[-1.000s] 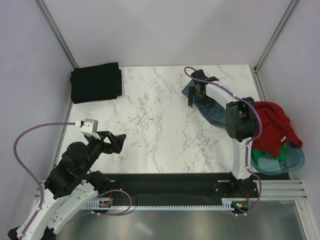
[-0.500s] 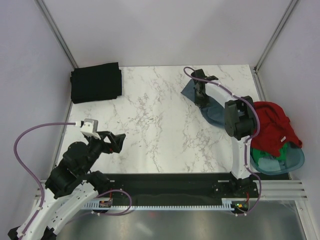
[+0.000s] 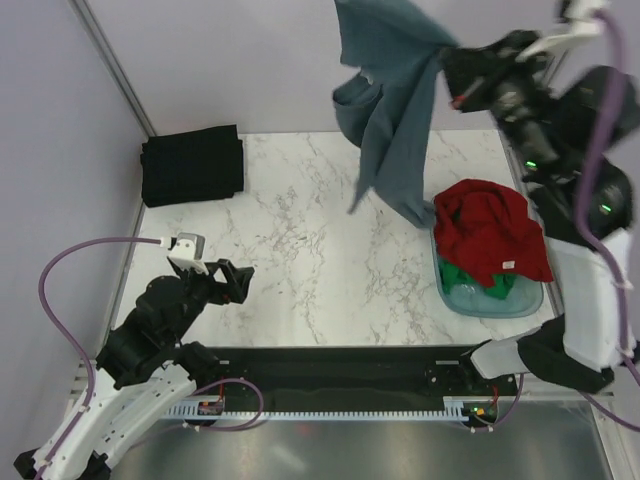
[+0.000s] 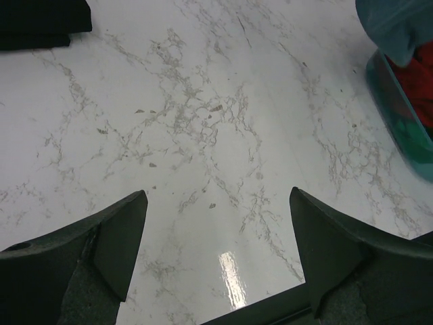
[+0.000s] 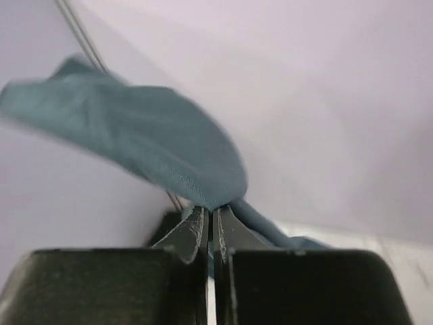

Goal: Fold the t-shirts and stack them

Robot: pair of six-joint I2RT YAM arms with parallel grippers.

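Seen from above, the right end effector [image 3: 458,84] is clamped on one edge of the slate blue-grey cloth t-shirt [image 3: 392,110]. The shirt hangs bunched high over the white marbled table [image 3: 300,240], its lowest tip near the pale blue plastic tub [image 3: 500,308]. With only one pinch holding it, the cloth could slide free. It could also drag across the crumpled red cloth t-shirt [image 3: 490,230] and the green cloth t-shirt [image 3: 462,275] in the tub and pull them over the rim. The folded black cloth t-shirt [image 3: 192,166] lies at the far left corner, well apart. A small pale tag shows on the red t-shirt, but nothing on it can be read.

In the left wrist view, the left end effector [image 4: 216,196] has its jaws spread wide over bare marble and holds nothing. It looks too far off to steady a swinging garment.

In the right wrist view, the fingertips [image 5: 196,230] press together on a thin fold of blurred blue-grey cloth [image 5: 149,142]. So slight a bite may well slip. No brand or writing is visible.
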